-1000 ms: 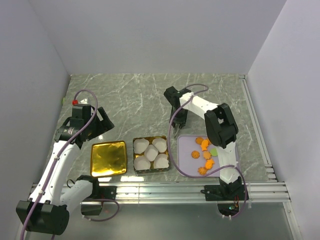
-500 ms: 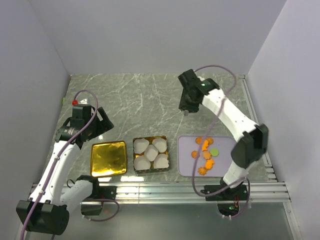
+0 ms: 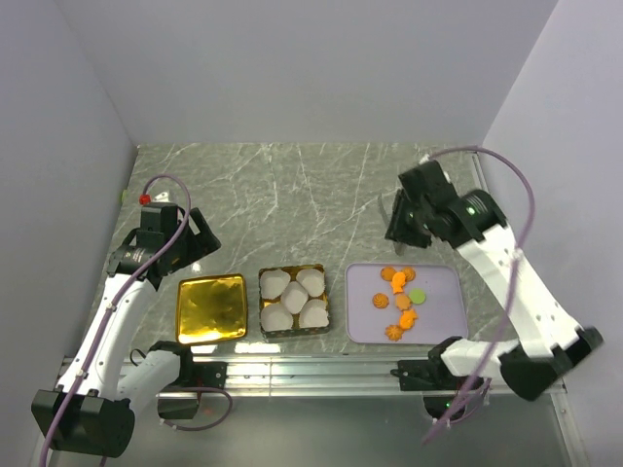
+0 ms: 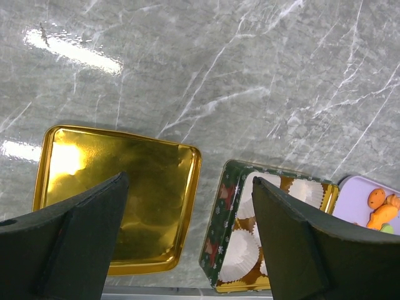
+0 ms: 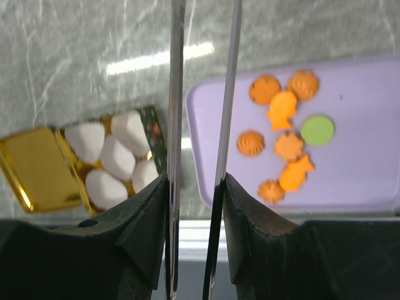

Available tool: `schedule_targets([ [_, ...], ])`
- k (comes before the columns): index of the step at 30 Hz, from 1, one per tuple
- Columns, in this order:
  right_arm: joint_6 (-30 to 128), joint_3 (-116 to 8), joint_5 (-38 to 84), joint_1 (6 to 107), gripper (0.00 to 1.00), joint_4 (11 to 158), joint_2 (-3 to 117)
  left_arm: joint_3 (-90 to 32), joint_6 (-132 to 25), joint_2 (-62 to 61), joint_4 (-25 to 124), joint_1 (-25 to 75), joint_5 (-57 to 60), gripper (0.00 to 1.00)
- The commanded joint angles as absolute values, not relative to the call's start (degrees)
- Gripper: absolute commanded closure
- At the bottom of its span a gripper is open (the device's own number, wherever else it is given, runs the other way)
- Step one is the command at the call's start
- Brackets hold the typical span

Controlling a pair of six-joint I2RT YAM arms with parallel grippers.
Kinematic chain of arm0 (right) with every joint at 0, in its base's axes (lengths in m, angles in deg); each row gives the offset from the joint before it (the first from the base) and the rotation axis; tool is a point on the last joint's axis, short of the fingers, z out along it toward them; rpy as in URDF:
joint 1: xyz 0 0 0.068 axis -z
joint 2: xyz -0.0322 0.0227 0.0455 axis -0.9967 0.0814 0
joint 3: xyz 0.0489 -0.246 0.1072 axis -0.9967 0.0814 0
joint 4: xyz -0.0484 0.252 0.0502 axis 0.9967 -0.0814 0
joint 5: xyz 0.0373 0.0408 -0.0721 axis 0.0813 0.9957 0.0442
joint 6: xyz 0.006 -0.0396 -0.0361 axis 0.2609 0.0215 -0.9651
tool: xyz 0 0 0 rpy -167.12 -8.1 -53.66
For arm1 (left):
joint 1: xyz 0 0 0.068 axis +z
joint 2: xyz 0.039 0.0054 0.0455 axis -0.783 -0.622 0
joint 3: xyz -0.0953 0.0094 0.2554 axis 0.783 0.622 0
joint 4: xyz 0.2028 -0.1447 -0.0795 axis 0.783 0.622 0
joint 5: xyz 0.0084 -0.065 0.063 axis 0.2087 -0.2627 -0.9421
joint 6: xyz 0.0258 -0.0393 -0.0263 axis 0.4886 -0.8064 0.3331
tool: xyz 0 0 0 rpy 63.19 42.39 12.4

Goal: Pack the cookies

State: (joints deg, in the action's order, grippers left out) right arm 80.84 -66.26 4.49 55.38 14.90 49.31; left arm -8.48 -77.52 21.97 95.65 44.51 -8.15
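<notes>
Right end effector [image 5: 199, 181] narrowly parted, holding metal tongs.

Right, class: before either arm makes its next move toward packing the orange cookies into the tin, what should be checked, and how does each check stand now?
1. Small orange cookies all on the lilac plastic tray: ok.
2. Green patterned tin uncovered, white paper cups showing inside: ok.
3. Gold square lid lying apart from the tin: ok.
4. Left claw open, nothing between its fingers: ok.
5. Right claw carrying a cookie: not ok, it holds only metal tongs.
6. Cups free of cookies: ok.
</notes>
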Motion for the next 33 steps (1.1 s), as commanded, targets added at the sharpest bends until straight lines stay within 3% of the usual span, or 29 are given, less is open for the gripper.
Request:
schedule_targets([
  [1,82.6,-62.2,8.0,55.5,0.55,11.1,40.8,-7.7,-77.6,22.7,93.5,44.2,-7.7,0.14],
  [12,86.5,-48.0,12.9,55.6,0.52,7.9,26.8,-7.2,-77.6,22.6,92.3,44.2,-7.7,0.14],
  [33,87.1,-37.8,12.9,55.6,0.47,5.8,23.2,-7.2,-77.8,23.4,92.3,44.1,-8.1,0.15],
])
